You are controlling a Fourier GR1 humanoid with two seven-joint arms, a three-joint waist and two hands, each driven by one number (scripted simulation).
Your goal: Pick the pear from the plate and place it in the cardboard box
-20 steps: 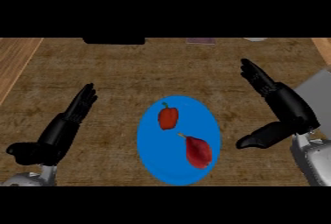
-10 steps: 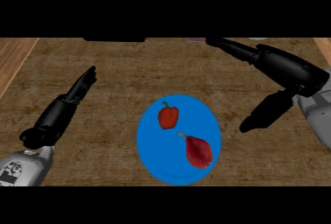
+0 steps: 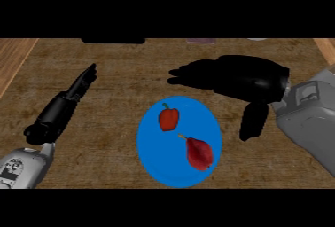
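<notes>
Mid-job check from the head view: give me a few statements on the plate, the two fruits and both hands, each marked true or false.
1. The pear lies on the blue plate. True.
2. The right hand is curled round the pear. False: it hovers above the plate's upper right, holding nothing.
3. A red pepper shares the plate with the pear. True.
4. The pepper touches the pear. False: blue plate shows between them.
5. The left hand rests on the plate. False: it is left of the plate, fingers straight.
</notes>
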